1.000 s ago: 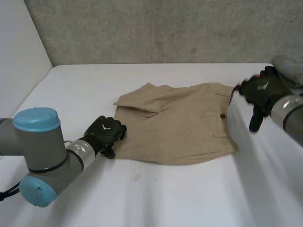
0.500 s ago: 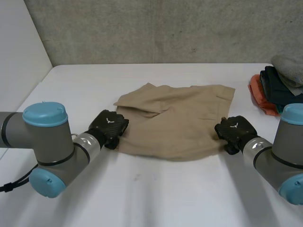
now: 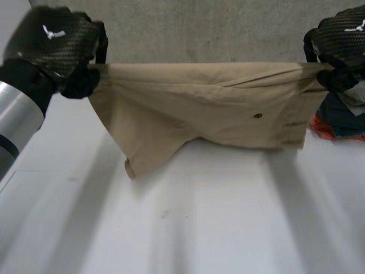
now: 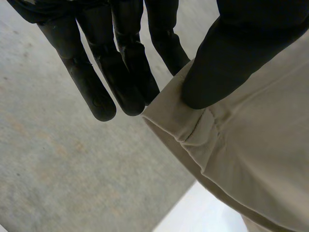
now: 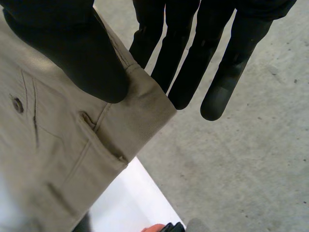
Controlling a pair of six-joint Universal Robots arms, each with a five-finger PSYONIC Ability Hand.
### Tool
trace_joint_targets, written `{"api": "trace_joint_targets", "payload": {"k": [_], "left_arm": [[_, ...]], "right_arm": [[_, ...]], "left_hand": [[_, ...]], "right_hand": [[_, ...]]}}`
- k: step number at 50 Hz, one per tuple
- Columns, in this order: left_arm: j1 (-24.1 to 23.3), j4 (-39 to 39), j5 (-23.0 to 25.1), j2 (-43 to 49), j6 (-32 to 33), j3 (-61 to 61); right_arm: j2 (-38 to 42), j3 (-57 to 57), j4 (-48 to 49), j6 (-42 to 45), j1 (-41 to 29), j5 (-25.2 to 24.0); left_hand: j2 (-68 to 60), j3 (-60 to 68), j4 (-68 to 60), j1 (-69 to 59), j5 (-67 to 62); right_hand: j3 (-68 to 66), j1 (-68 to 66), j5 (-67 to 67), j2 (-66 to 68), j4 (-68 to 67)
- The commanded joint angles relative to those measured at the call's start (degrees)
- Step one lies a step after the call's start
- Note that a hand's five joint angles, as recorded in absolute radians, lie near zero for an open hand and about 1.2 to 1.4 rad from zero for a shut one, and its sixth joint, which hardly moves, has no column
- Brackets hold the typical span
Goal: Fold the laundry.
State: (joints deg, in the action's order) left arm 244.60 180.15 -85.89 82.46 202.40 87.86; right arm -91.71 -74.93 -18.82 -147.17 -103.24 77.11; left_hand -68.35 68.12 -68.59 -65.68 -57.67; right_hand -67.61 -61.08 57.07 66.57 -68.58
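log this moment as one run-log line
left hand: pinching shorts top corner | right hand: pinching opposite top corner | shorts: stretched between hands, hanging over table

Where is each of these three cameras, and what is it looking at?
Head view: between and behind the arms, looking down at the table and shorts; left hand and right hand show.
Left wrist view: on that wrist, looking along its fingers pinching one shorts corner.
Right wrist view: likewise, fingers pinching the other corner.
Shared: the shorts.
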Motion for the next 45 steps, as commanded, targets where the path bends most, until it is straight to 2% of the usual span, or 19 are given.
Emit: {"api": "trace_joint_targets", "payload": {"k": [1,6,8,13,16,17,20,21,23,27,30,36,42,45], "left_arm": [[-0.09,0.20,0.02,10.14,-2.19,-1.02],[-0.17,0.72,-0.15,23.34,-1.75,-5.58],[-0.26,1.07,-0.24,27.82,-1.49,-8.57],[-0.44,8.43,-2.78,37.14,-1.05,-24.10],[-0.09,15.38,-4.45,37.69,-0.87,-29.22],[0.00,21.84,-6.46,37.16,-0.96,-30.80],[0.09,32.42,-9.37,34.97,-0.96,-31.08],[0.09,38.02,-10.08,32.87,-0.87,-30.65],[-0.09,42.80,-9.47,31.19,-0.96,-30.03],[-0.26,46.25,-5.79,28.99,-1.39,-26.70],[-0.44,45.99,-4.46,28.37,-1.66,-23.97],[0.18,43.18,-4.99,24.86,-1.48,-14.58],[0.35,39.05,-4.99,21.69,-1.48,0.98],[0.18,38.34,-4.90,21.60,-1.40,8.54]], "right_arm": [[11.27,2.68,-6.49,0.13,-0.74,-0.57],[20.15,4.78,-6.14,0.92,-2.23,1.11],[25.16,7.50,-4.65,1.36,-2.41,3.47],[31.24,15.85,6.49,1.19,-3.02,10.06],[31.42,20.69,18.17,0.66,-4.69,13.23],[31.24,21.39,21.60,0.49,-5.13,13.59],[30.19,22.28,36.45,-1.09,-7.06,13.85],[29.66,22.11,40.05,-1.62,-7.41,13.85],[28.35,20.80,49.43,-3.28,-8.55,13.77],[27.99,19.21,58.53,-6.01,-9.96,13.85],[28.08,18.94,58.37,-7.16,-10.32,13.77],[28.52,14.03,56.35,-8.92,-10.06,12.98],[32.72,6.57,50.66,-8.57,-9.70,6.40],[35.10,4.01,47.04,-8.48,-9.53,4.63]], "left_hand": [[-11.65,11.88,-11.41,-14.32,-12.33],[-11.65,11.88,-11.41,-14.32,-12.33],[-11.65,11.88,-11.41,-14.32,-12.33],[-11.65,11.88,-11.41,-14.32,-12.33],[-11.65,11.88,-11.41,-14.32,-12.33],[-11.65,11.88,-11.41,-14.32,-12.33],[-11.65,11.88,-11.41,-14.32,-12.33],[-11.65,11.88,-11.41,-14.32,-12.33],[-11.65,11.88,-11.41,-14.32,-12.33],[-11.65,11.88,-11.41,-14.32,-12.33],[-11.65,11.88,-11.41,-14.32,-12.33],[-11.65,11.88,-11.41,-14.32,-12.33],[-11.65,11.88,-11.41,-14.32,-12.33],[-11.65,11.88,-11.41,-14.32,-12.33]], "right_hand": [[-12.39,-18.92,12.93,13.43,-11.42],[-12.39,-18.92,12.93,13.43,-11.42],[-12.39,-18.92,12.93,13.43,-11.42],[-12.39,-18.92,12.93,13.43,-11.42],[-12.39,-18.92,12.93,13.43,-11.42],[-12.39,-18.92,12.93,13.43,-11.42],[-12.39,-18.92,12.93,13.43,-11.42],[-12.39,-18.92,12.93,13.43,-11.42],[-12.39,-18.92,12.93,13.43,-11.42],[-12.39,-18.92,12.93,13.43,-11.42],[-12.39,-18.92,12.93,13.43,-11.42],[-12.39,-18.92,12.93,13.43,-11.42],[-12.39,-18.92,12.93,13.43,-11.42],[-12.39,-18.92,12.93,13.43,-11.42]]}}
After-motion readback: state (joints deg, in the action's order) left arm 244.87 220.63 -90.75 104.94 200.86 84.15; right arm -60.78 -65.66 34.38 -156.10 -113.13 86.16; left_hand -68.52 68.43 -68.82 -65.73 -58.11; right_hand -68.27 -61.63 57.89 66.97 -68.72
